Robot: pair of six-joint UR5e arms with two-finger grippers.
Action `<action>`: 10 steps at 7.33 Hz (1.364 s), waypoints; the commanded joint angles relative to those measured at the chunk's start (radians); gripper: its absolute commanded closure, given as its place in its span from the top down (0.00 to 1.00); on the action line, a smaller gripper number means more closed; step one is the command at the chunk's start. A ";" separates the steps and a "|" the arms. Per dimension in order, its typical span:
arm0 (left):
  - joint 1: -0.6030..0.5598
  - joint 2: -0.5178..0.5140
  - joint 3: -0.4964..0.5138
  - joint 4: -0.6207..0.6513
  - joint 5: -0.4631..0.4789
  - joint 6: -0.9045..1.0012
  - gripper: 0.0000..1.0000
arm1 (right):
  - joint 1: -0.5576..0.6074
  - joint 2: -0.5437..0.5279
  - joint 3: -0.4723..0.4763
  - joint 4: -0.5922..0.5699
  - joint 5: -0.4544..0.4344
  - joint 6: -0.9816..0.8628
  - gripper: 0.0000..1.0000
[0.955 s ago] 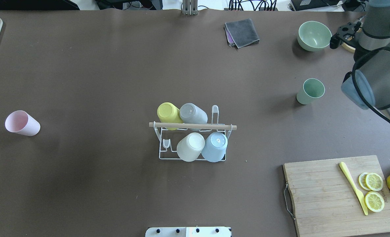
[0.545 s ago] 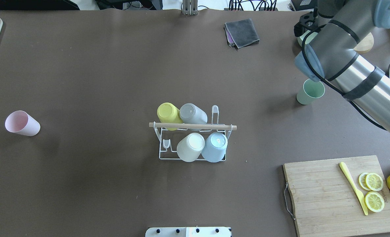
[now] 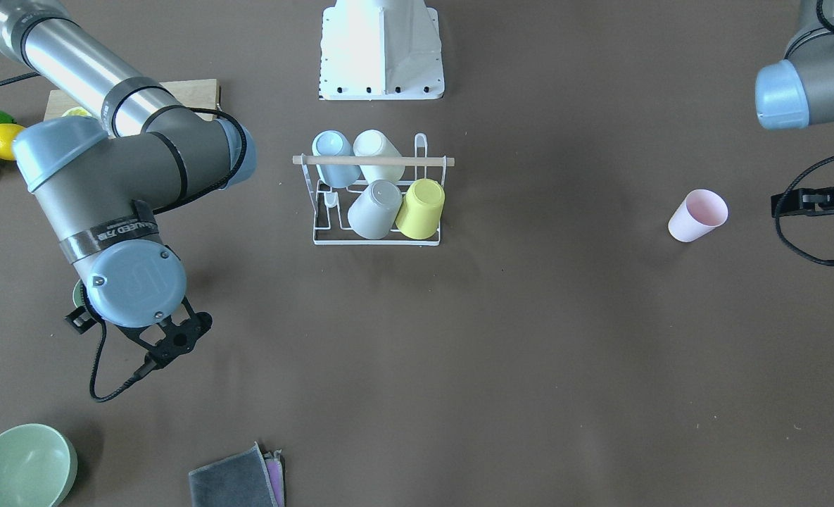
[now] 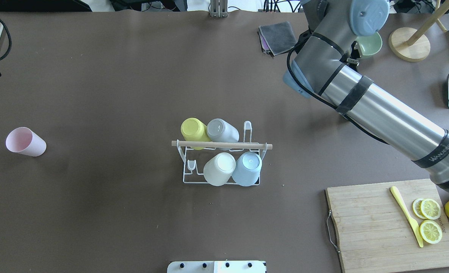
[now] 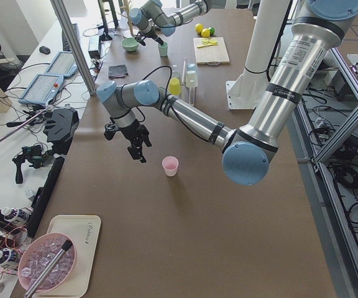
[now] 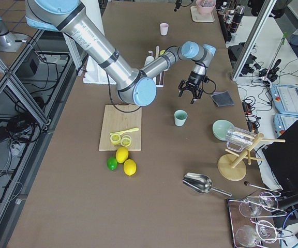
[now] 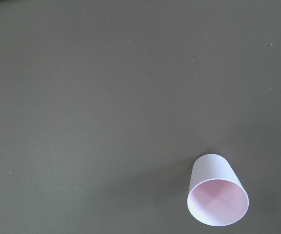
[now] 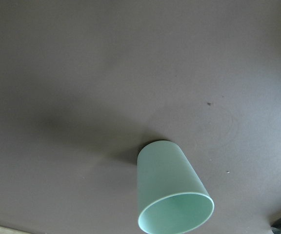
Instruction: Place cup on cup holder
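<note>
The left tool (image 5: 139, 151) hangs above the counter (image 4: 107, 212), near the pink cup (image 4: 25, 142) but not touching it. It carries nothing, and its jaws stand wide open. The pink cup stands mouth up and alone, well apart from the holder (image 4: 247, 146) at mid-counter.

The holder already bears four cups, mouth down: yellow (image 4: 193, 131), grey (image 4: 221, 131), white (image 4: 219, 168) and blue (image 4: 247, 168). Two prongs look free, one (image 4: 191, 165) at the near-left corner and one (image 4: 247, 128) at the far right.

The green cup (image 8: 172, 195) also stands mouth up. The right tool (image 6: 192, 97) hovers just beside it, released and empty.

This looks like the approach, with no cup grasped yet.

- **Grasp:** come straight down with one finger inside the rim and one outside, or span the body low. Close gently, since these light cups will tip if nudged off-centre.
- **Turn:** the cup must be turned over, so take a grip that leaves the wrist room to roll.
- **Place:** use the free prong on that arm's own side. Come in beside the rod rather than over it, and slip the mouth fully down before letting go.
</note>
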 commanded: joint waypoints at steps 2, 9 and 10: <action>0.051 -0.023 0.205 -0.212 -0.061 -0.002 0.99 | -0.055 0.022 -0.115 0.103 -0.078 -0.034 1.00; 0.180 -0.125 0.421 -0.243 -0.081 -0.010 0.98 | -0.126 0.013 -0.205 0.145 -0.211 -0.198 1.00; 0.189 -0.123 0.433 -0.243 -0.078 -0.001 0.98 | -0.127 0.002 -0.211 0.145 -0.223 -0.212 1.00</action>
